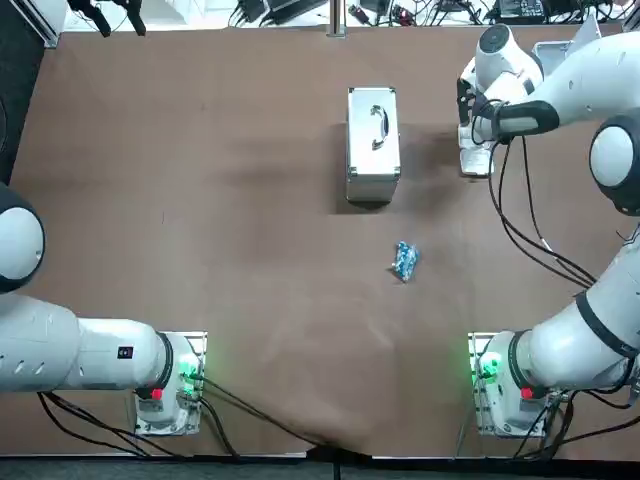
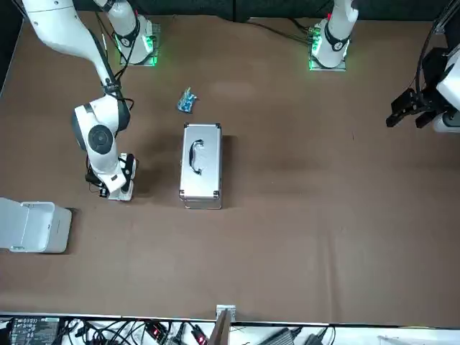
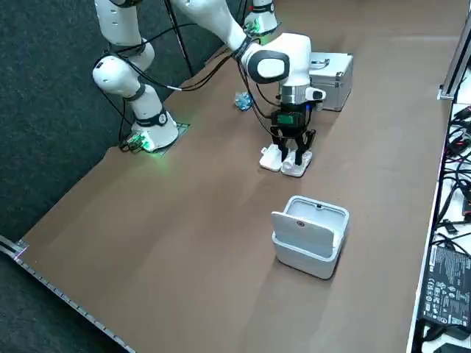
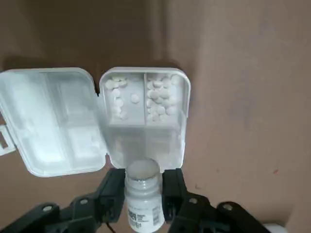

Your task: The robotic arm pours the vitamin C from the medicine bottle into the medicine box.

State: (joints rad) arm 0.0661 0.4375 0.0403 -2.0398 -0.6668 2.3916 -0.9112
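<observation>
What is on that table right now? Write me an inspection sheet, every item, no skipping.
Surface: brown table, no spills seen.
Job's things: medicine box open, its lid laid flat beside it; white tablets in two compartments; medicine bottle at the box's edge.
Clutter: silver case, closed; blue packet; white bin, lid up.
Grippers: right gripper shut on the medicine bottle, low over the medicine box's edge.
Cables: black cables hang from the right arm over the table.
Surroundings: tangled wires and gear along the table's far edge; no person seen.
</observation>
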